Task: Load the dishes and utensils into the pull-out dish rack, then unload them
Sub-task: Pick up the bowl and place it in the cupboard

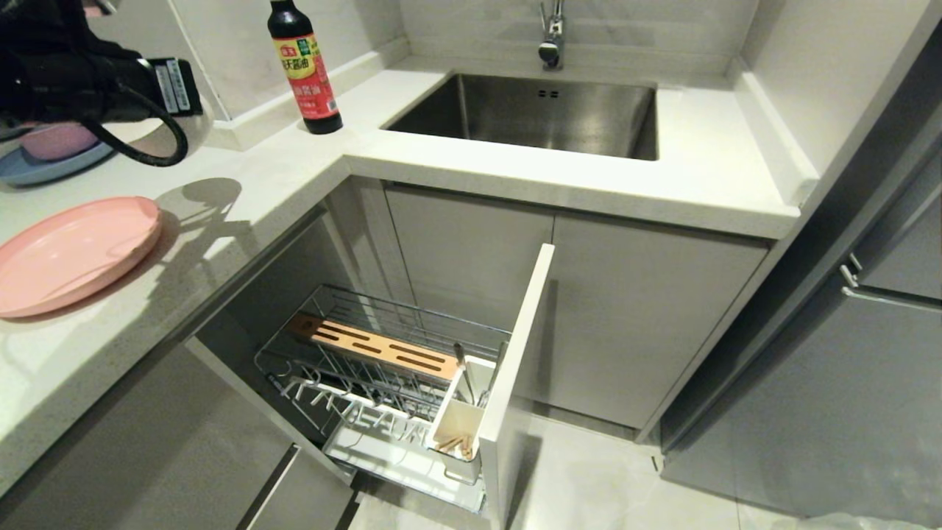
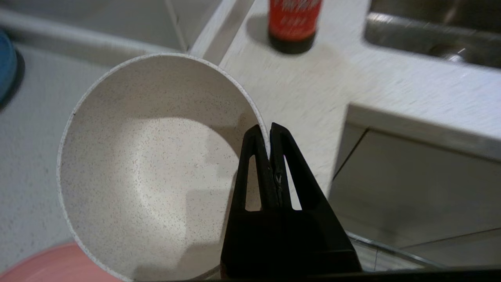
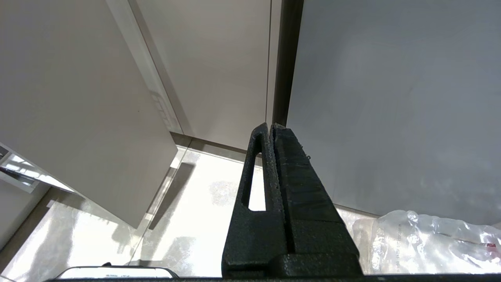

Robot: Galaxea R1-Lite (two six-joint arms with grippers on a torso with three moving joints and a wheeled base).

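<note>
My left gripper (image 2: 269, 131) is shut on the rim of the small cream speckled bowl (image 2: 148, 168), which hangs tilted over the counter corner. In the head view only the black left arm (image 1: 73, 73) shows, at the far left above the counter. The pale-pink oval plate (image 1: 70, 250) lies flat on the counter below it. The pull-out dish rack (image 1: 383, 368) stands open under the counter. Its white utensil cup (image 1: 456, 423) holds the wooden chopsticks (image 1: 452, 444) and the silver spoon (image 1: 464, 375). My right gripper (image 3: 271, 127) is shut and empty, parked low beside the cabinets.
A soy-sauce bottle (image 1: 303, 66) stands at the counter's inner corner, next to the steel sink (image 1: 530, 114). A blue plate with a pink bowl (image 1: 51, 151) sits behind the left arm. The rack's grey front panel (image 1: 515, 368) juts out over the floor. A plastic bag (image 3: 426, 243) lies on the floor.
</note>
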